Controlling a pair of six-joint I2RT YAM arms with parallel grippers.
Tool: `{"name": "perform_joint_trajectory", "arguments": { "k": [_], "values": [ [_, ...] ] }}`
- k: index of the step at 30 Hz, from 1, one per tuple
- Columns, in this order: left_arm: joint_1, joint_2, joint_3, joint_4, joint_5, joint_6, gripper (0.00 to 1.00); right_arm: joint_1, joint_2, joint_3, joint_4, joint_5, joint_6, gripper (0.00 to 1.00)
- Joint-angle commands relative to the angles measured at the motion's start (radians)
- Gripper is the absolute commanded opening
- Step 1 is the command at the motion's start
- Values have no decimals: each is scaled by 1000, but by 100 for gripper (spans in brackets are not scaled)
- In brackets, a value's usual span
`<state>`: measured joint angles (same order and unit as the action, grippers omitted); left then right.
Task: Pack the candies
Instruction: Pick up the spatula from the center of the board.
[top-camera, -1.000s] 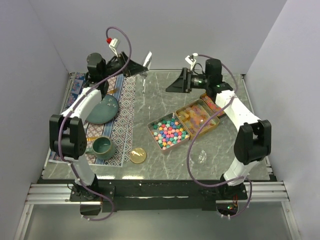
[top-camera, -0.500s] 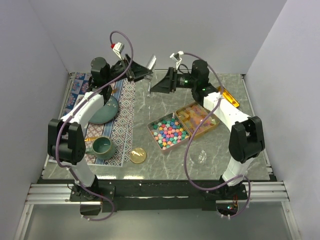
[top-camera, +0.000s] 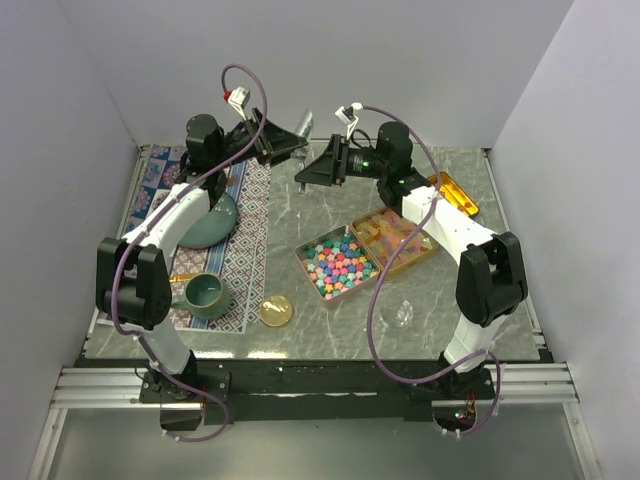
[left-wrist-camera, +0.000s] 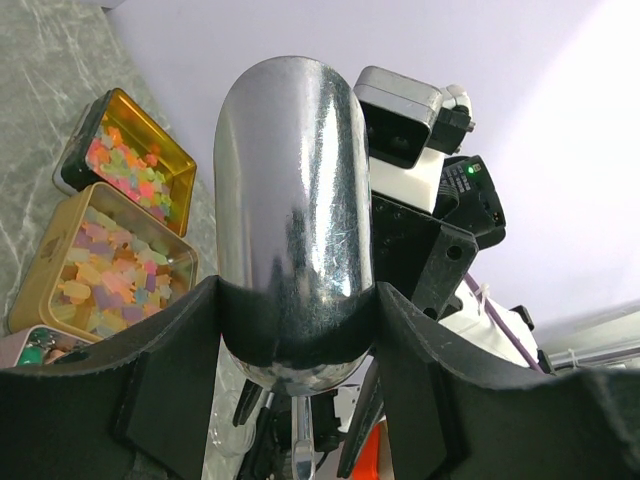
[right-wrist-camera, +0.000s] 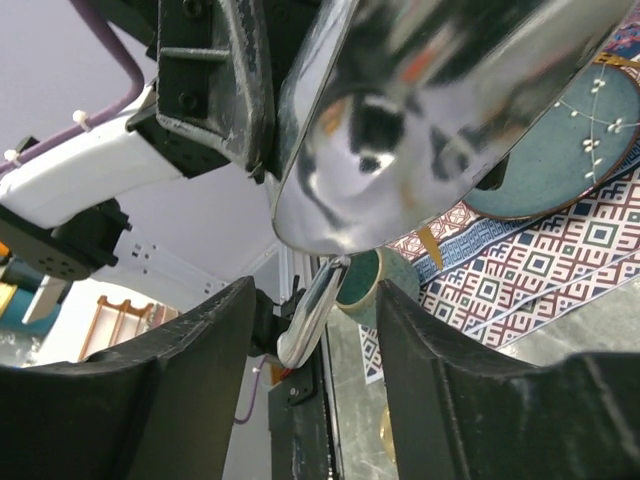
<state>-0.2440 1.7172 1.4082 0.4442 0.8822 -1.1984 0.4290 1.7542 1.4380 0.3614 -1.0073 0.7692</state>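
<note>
Left gripper (left-wrist-camera: 297, 335) is clamped on the bowl of a shiny metal scoop (left-wrist-camera: 295, 180). It holds the scoop off the table with the bowl up and the thin handle hanging down, so the long axis is close to upright. Facing the scoop from the other side, the right gripper (right-wrist-camera: 312, 330) has its fingers parted on either side of the handle and touches nothing that I can make out. The candies (top-camera: 338, 265) lie on the near, right-arm side of the scoop. The pastel stars fill the star tin (top-camera: 299, 252), and the orange-yellow gummies (top-camera: 393, 232) are in the gold tin (top-camera: 422, 257) touching it. The right arm looks the nearer to them. No brand or lettering is legible.
</note>
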Motion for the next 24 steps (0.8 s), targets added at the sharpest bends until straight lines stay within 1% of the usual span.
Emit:
{"name": "perform_joint_trajectory", "arguments": {
  "k": [1, 8, 12, 15, 16, 17, 18, 19, 20, 21, 22, 23, 24],
  "values": [
    [-3, -54, 20, 17, -22, -15, 1, 16, 14, 58, 62, 30, 21, 57],
    [-3, -42, 21, 31, -28, -33, 1, 27, 44, 64, 19, 64, 12, 43],
    [-3, -39, 15, 24, -28, -36, 1, 28, 62, 65, 31, 59, 12, 35],
    [-1, -38, 14, 21, -31, -24, 2, 27, 67, 87, 19, 30, -13, 14],
    [2, -38, 17, 7, -32, -17, 10, 24, 64, 104, -4, 20, -62, 0],
    [3, -41, 23, -13, -40, 20, 49, 21, 57, 113, -39, 15, -94, 0],
    [6, -42, 28, -36, -43, 45, 61, 1, 41, 119, -115, 9, -125, 0],
    [17, -48, 34, -65, -46, 62, 71, -12, 31, 130, -155, -3, -193, 0],
    [25, -54, 40, -91, -55, 101, 85, -27, 25, 143, -285, -34, -244, 0],
    [32, -56, 47, -110, -54, 127, 87, -47, 16, 162, -365, -43, -305, 0],
    [54, -59, 66, -131, -49, 150, 87, -88, 11, 208, -462, -48, -437, 0],
    [67, -60, 74, -142, -46, 183, 89, -114, 10, 232, -548, -47, -502, 0],
    [78, -59, 81, -153, -46, 194, 90, -140, 19, 263, -729, -37, -636, 0]
  ]
}}
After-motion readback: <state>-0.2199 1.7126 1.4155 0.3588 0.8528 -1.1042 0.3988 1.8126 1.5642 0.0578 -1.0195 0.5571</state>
